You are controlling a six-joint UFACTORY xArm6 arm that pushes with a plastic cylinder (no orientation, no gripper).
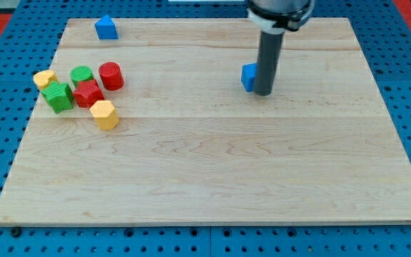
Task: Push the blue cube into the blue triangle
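Observation:
The blue cube (248, 77) sits on the wooden board right of centre, near the view's top. My tip (263, 93) stands right against the cube's right side, and the rod hides part of the cube. The blue triangle (106, 28) lies far off at the view's top left corner of the board.
A cluster sits at the view's left: a yellow block (44, 78), a green cylinder (81, 75), a red cylinder (110, 76), a green block (58, 96), a red block (88, 93) and a yellow hexagonal block (104, 114). The wooden board (212, 178) lies on a blue pegboard.

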